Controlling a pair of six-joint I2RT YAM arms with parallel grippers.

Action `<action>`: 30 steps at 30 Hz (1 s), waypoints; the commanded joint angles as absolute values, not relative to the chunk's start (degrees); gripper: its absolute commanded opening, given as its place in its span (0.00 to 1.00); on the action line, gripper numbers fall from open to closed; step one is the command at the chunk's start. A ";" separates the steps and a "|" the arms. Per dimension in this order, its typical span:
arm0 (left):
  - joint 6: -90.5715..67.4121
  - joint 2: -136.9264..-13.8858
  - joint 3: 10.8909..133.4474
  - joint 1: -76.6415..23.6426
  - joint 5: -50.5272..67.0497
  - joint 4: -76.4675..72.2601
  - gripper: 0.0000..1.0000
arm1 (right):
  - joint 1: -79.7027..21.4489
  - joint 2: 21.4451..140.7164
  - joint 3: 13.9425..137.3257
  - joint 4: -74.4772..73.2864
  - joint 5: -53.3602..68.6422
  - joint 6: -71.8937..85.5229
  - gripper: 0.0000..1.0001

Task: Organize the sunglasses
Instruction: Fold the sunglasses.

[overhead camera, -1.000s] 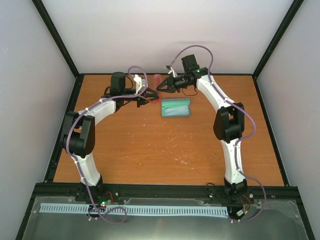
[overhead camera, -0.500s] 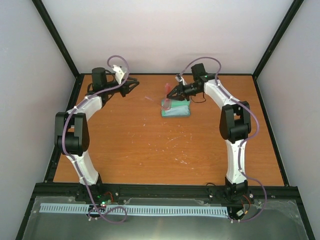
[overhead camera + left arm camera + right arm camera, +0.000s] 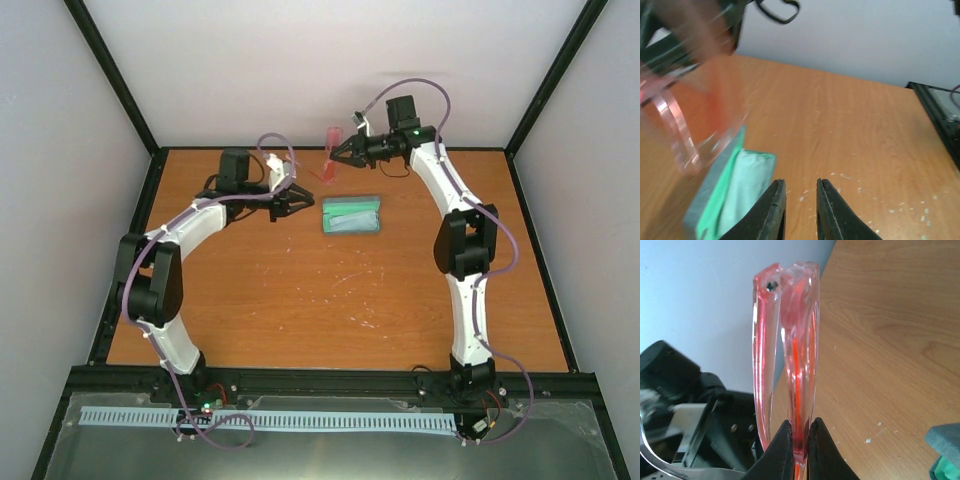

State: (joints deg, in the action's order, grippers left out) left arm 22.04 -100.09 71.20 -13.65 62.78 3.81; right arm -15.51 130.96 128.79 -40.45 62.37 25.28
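Note:
The sunglasses (image 3: 330, 152), pinkish-red and see-through, hang in the air at the back of the table, with a temple arm sticking out. My right gripper (image 3: 340, 156) is shut on them; in the right wrist view the fingers pinch the sunglasses (image 3: 790, 365) at their lower end, right gripper (image 3: 800, 437). They show blurred at the upper left of the left wrist view (image 3: 695, 115). The open grey-blue case (image 3: 351, 215) lies below and to the right with a pale blue cloth (image 3: 740, 190) inside it. My left gripper (image 3: 296, 199) is slightly open and empty, left of the case; its tips (image 3: 800, 200) hover over the wood beside the case (image 3: 715, 185).
The orange-brown table (image 3: 330, 290) is bordered by a black frame, with white walls behind and at both sides. The left arm's black wrist shows behind the sunglasses in the right wrist view (image 3: 685, 405).
My right gripper has lifted the sunglasses up and back from over the case. My left arm has swung from the far left back toward the case.

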 commanded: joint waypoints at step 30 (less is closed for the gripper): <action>3.16 -114.62 86.84 -13.85 61.84 -13.69 0.47 | -17.10 114.22 95.99 -39.39 62.08 19.89 0.03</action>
